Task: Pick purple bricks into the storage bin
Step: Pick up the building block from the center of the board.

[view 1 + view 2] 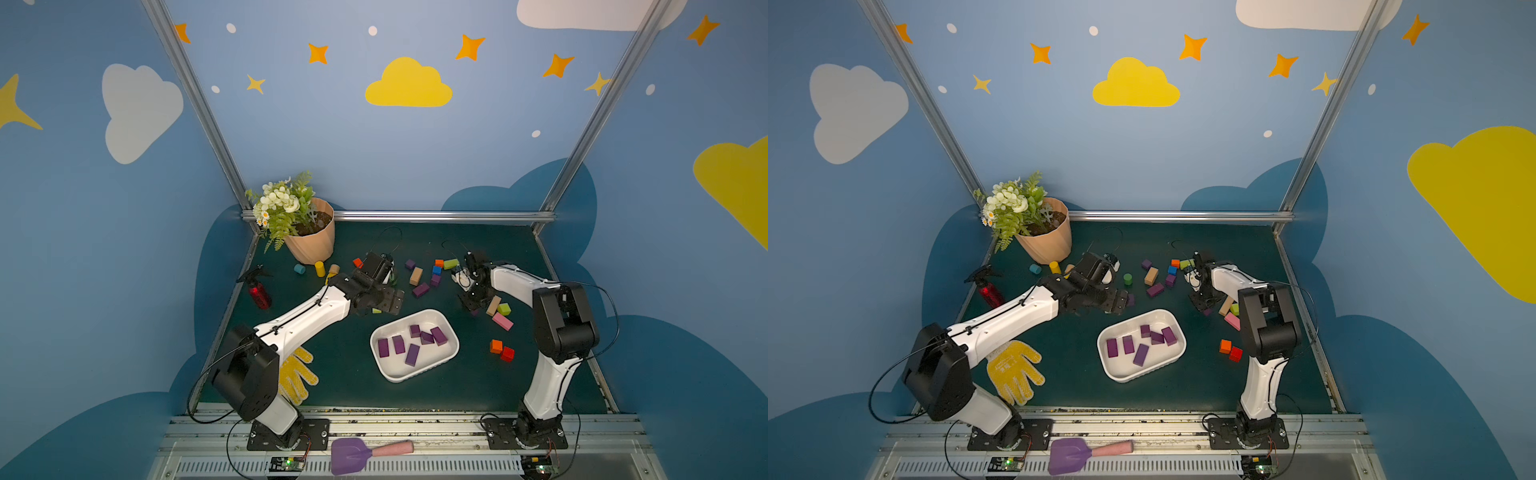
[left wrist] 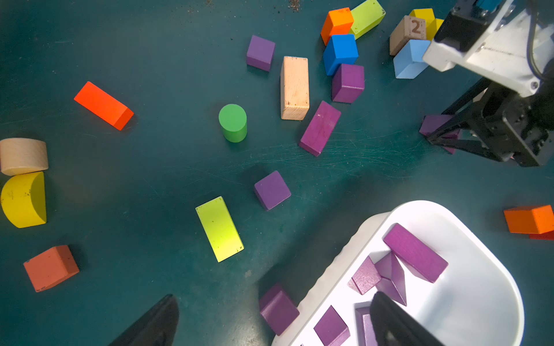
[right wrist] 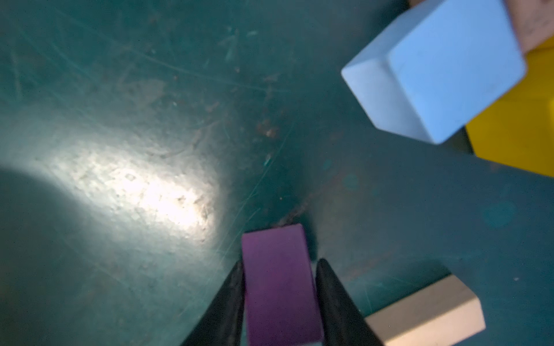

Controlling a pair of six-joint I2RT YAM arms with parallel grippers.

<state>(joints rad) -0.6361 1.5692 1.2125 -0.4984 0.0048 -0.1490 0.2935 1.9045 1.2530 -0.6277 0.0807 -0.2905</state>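
Purple brick [image 3: 278,287] seemingly pinched by right gripper [image 3: 280,263], pale-blue block [image 3: 434,69] nearby; left gripper [image 2: 274,296] spread wide

light: from above | right wrist: soft blur — glare on mat [image 3: 162,197] | both top views: edges bowed

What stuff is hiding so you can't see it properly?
- Purple brick in the right gripper: right wrist view, blurred, end cut off; squeezed or not, unclear.
- Same brick, both top views: mostly hidden by that gripper.
- Storage bin: left wrist view, cut off by the edge; a finger of the left gripper covers one brick.
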